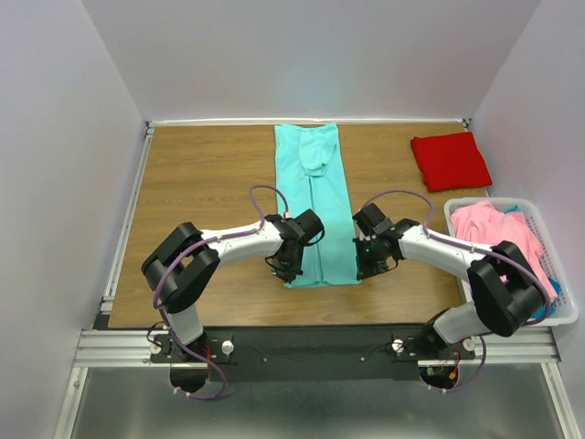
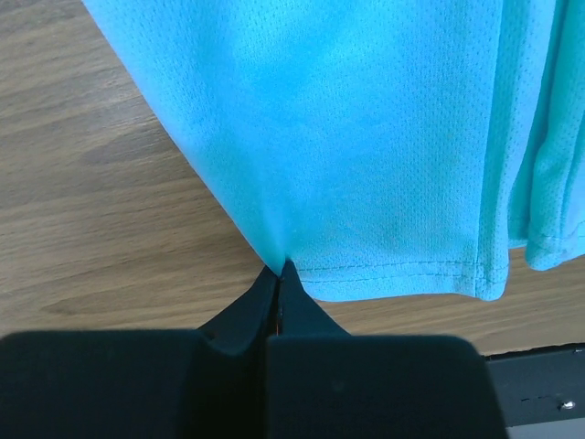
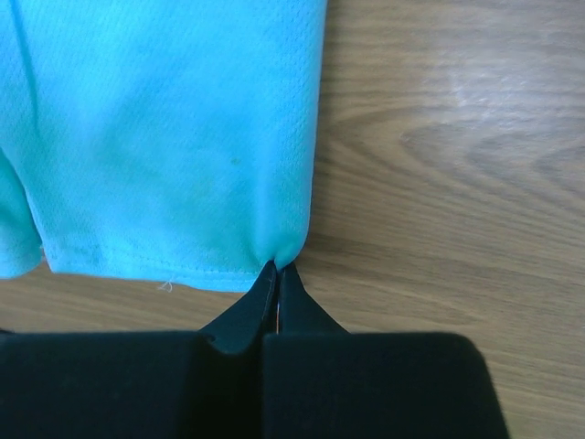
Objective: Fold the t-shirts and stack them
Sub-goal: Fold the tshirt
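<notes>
Aqua shirt (image 1: 315, 197): narrow strip mid-table (image 1: 201, 183), long axis near-to-far, hem at near end by arms. L gripper (image 2: 279, 273) jaws pinched together on hem's left corner; R gripper (image 3: 276, 273) same on right corner. Cloth runs straight away from both jaws, arms equally near, so next move prob. carries hem toward far end. Red shirt (image 1: 450, 160) folded, far right. Pink shirt (image 1: 498, 229) in basket (image 1: 559, 315), right edge.
</notes>
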Motion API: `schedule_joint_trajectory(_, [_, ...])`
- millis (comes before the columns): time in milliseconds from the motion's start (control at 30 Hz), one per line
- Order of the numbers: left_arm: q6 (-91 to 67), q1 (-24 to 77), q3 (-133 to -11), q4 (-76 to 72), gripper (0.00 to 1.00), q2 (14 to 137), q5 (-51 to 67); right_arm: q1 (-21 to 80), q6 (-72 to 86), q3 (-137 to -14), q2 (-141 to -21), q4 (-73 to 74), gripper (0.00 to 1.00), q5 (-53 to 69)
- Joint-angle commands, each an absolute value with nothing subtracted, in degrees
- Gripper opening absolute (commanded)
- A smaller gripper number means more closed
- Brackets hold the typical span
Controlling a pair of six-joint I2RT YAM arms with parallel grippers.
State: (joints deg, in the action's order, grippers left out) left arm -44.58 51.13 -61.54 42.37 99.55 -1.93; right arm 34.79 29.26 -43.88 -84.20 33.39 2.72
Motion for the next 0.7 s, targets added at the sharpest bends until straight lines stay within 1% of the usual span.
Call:
schedule_joint_trajectory(0, [-44.47,51.68,-59.5,44.65,0.0,99.41,-2.55,34.89,28.04,-41.84,-82.18,33.48,0.01,8.87])
schedule_joint_trajectory(200, [-45.0,53.09,-57.4,44.04,0.0,94.14,-0.27,35.33,29.53,-41.65,-77.52,36.82,0.01,12.3])
schedule_joint_trajectory(267, [-44.56,53.0,-57.57,42.99,0.0,93.61,-0.35,35.25,29.62,-42.79,-76.91,37.35,0.01,11.52])
schedule_joint_trajectory(333, [-43.68,52.04,-59.31,42.72,0.0,93.43,-1.31,35.33,29.53,-44.55,-77.17,38.4,0.01,8.28])
schedule_joint_trajectory(533, [-39.22,46.25,-66.35,41.75,0.0,93.34,-5.7,34.11,28.04,-55.79,-80.49,39.9,0.01,-1.47])
schedule_joint_trajectory(667, [-34.64,41.4,-70.83,39.73,0.0,94.48,-5.54,31.82,24.7,-63.71,-85.94,40.17,0.01,-3.16])
